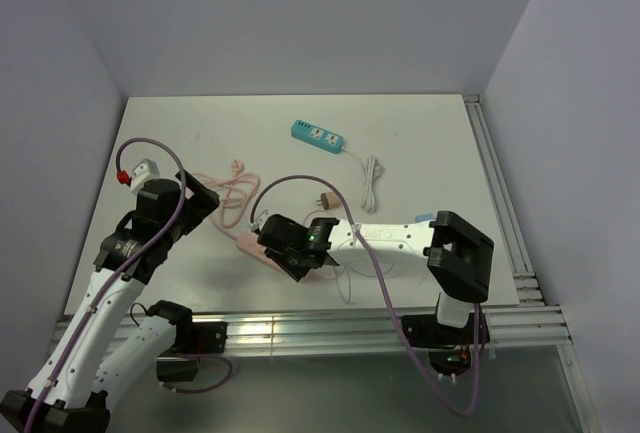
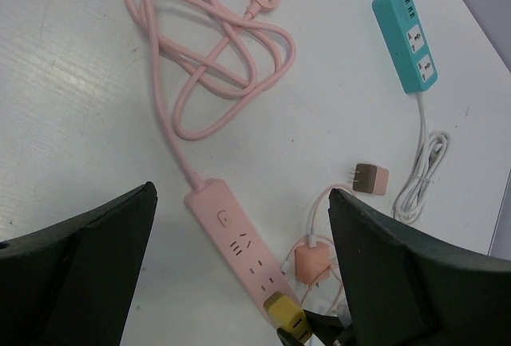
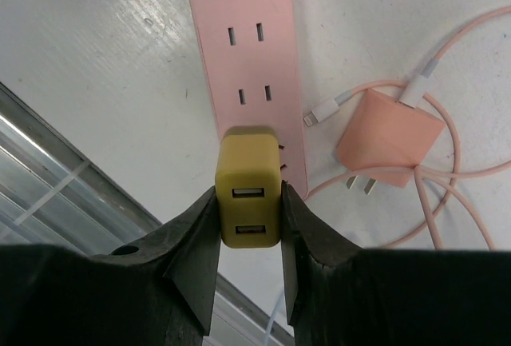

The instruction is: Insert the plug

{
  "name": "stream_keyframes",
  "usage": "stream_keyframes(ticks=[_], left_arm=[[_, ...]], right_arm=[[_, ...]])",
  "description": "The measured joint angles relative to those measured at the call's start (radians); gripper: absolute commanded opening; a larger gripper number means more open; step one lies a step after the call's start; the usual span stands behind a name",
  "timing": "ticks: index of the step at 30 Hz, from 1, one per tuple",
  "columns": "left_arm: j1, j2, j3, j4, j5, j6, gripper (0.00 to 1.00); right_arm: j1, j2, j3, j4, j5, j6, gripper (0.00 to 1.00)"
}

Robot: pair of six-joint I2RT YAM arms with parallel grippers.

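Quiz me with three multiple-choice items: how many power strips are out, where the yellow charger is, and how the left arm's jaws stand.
1. How many power strips lie on the white table?
A. One. B. Two. C. Four.
2. Where is the yellow block-shaped USB charger?
A. Lying loose on the table, far from both arms. B. At the end of the long pink plastic power strip away from its cord. C. Between the left arm's jaws.
3. How do the left arm's jaws stand?
A. Shut on the cord. B. Shut on nothing. C. Wide open, holding nothing.

Answers:
1 B, the pink one and a teal plastic one.
2 B, the right arm's jaws hold it over the strip's last sockets.
3 C, the left wrist view shows them far apart, gripping nothing.
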Motion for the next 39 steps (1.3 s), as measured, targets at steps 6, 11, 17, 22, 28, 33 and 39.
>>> stream_keyframes(ticks=[6,11,17,22,28,33,39], left_arm=[[0.000,-0.001,0.000,0.000,0.000,0.000,0.94],[0.000,-0.008,0.000,-0.007,0.000,0.000,0.94],[0.000,-0.017,-0.006,-0.005,0.021,-0.001,0.95],[0.000,-0.007,-0.011,-0.007,0.042,-0.006,0.95],[0.000,-0.007,-0.011,-0.015,0.049,-0.016,0.96],[0.000,-0.019,-0.011,-0.034,0.058,-0.035,1.00],[0.000,-0.062,-0.035,-0.023,0.152,-0.065,1.00]], right_arm=[[0.006,-0.008,-0.026,0.033,0.012,0.022,0.00],[0.008,-0.016,-0.046,0.058,0.024,0.035,0.00],[0.013,-0.023,-0.046,0.063,0.037,0.043,0.10],[0.014,-0.019,0.007,0.024,0.053,0.068,0.98],[0.011,-0.043,0.100,-0.064,0.103,0.112,1.00],[0.011,-0.265,0.134,-0.039,0.130,0.169,1.00],[0.008,-0.576,-0.034,0.011,0.217,0.303,1.00]])
